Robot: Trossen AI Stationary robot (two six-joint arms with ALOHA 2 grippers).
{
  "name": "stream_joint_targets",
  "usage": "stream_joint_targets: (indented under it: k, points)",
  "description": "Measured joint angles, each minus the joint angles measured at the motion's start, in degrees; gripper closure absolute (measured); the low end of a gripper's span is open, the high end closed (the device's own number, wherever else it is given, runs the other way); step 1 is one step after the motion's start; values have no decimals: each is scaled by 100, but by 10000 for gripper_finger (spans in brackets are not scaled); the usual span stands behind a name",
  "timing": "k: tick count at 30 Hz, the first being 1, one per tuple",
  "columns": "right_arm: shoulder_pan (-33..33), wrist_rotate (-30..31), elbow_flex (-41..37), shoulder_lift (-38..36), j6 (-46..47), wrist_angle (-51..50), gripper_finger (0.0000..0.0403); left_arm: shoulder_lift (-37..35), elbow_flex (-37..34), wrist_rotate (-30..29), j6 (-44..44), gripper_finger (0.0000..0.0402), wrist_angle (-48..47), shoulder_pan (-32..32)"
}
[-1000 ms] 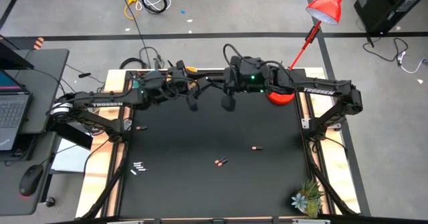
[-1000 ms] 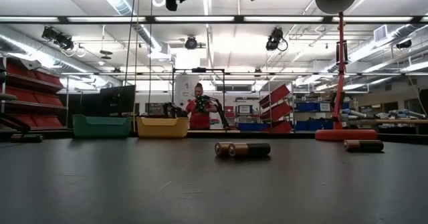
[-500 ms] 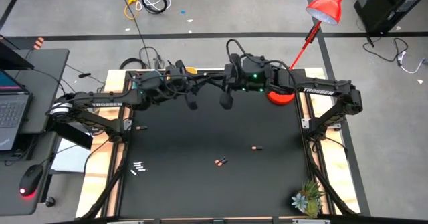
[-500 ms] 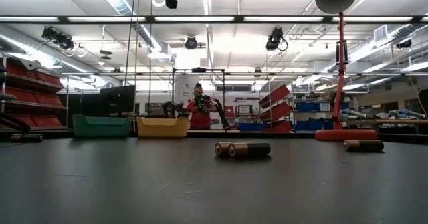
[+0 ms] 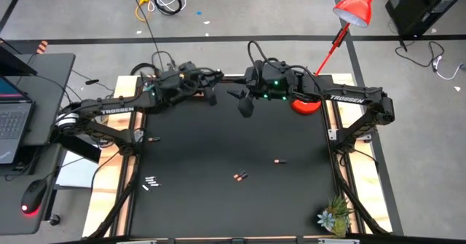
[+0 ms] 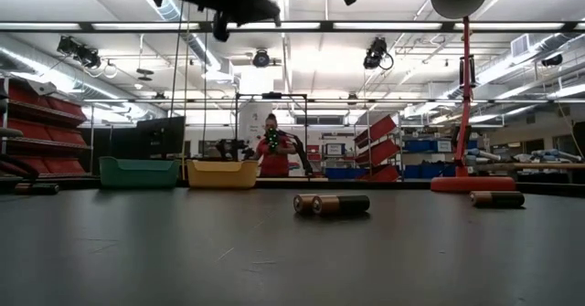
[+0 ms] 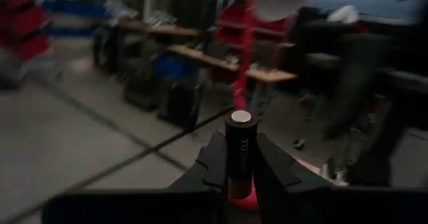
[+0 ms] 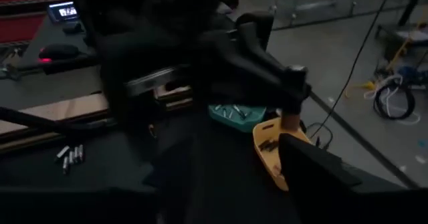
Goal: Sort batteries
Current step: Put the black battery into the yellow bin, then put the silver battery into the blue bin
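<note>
While clamped in the left end effector [image 7: 239, 174], one dark cylindrical battery [image 7: 240, 147], silver-capped, stands upright at the desk's [image 5: 218, 149] 11 o'clock. Right end effector [image 5: 245, 105], fingers apart, at 12. Copper-ended batteries [image 6: 331, 204] lie mid-desk; whitish ones [image 5: 150, 182] at 8. Teal bowl [image 6: 139, 172], yellow bowl [image 6: 222, 173], red lamp [image 6: 473, 184] at the far edge.

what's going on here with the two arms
Two robot arms are sorting batteries on a black table. The left gripper is shut on a dark battery, held up at the far edge of the table near the teal bowl and yellow bowl. The right gripper hangs open beside it, holding nothing. Several batteries are not yet picked up.
</note>
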Motion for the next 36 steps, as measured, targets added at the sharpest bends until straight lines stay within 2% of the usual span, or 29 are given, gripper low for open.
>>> stream_joint_targets:
  k: [3, 7, 12, 18, 23, 26, 31, 34, 36]
  points:
    - [19, 2, 0, 0, 246, -198, 165, -2, 1, 157, -292, 361, -665, 509]
    - [156, 7, 0, 3, 472, -477, 161, 326, -5, 349, -396, 361, -1527, 1301]
    - [325, 7, 0, 11, 303, -806, 172, 942, -2, 510, -598, 361, -1670, 2017]
    - [355, 1, 0, 11, 39, -933, 192, 1813, -4, 541, -1181, 361, -1676, 2464]
    - [351, -28, 0, 13, 1, -1173, 204, 2362, -2, 551, -1466, 361, -1695, 2508]
    - [337, -53, 0, 13, -109, -1446, 209, 2583, -2, 552, -1584, 329, -1879, 2508]
    - [322, -63, 0, 13, -452, -1763, 213, 2593, -2, 696, -1735, 233, -2248, 2510]
    - [264, -68, 0, 13, -580, -1769, 216, 2222, -2, 1044, -1684, 193, -2412, 2493]
    - [181, -68, 0, 15, -587, -1765, 218, 1773, 1, 1197, -1343, 182, -2577, 2381]
